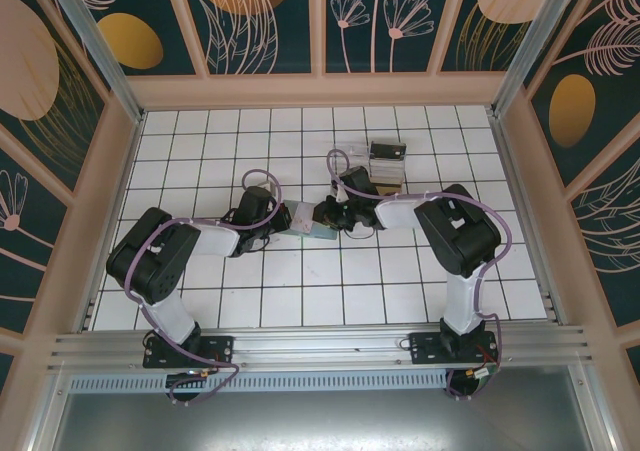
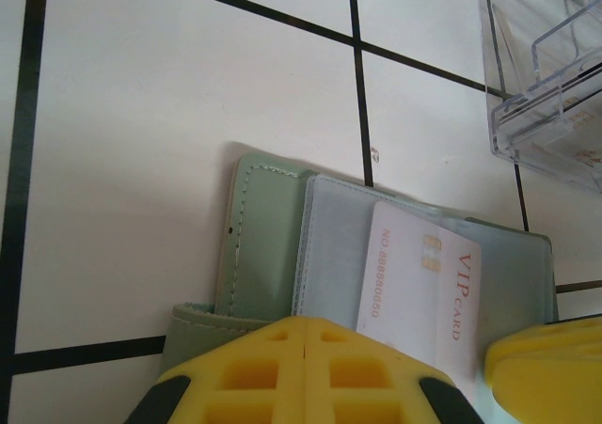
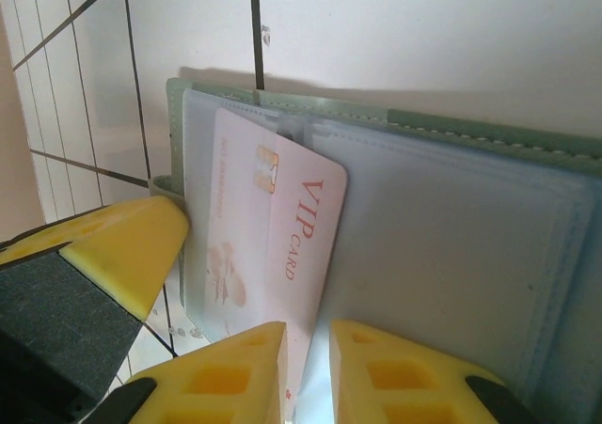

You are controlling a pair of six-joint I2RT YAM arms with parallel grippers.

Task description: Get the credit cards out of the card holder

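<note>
The grey-green card holder lies open on the tiled table between both arms. Its clear sleeves face up, and a white VIP credit card sticks halfway out of one. My right gripper stands narrowly open with the card's lower edge in the gap between its yellow fingers. My left gripper is shut, fingertips together, resting over the holder's folded green flap beside the card. In the top view the left gripper and right gripper almost meet over the holder.
A clear plastic tray stands just behind the right arm, its corner close by, with a small black box beyond it. White tiles stretch around the holder, and wooden walls border the table.
</note>
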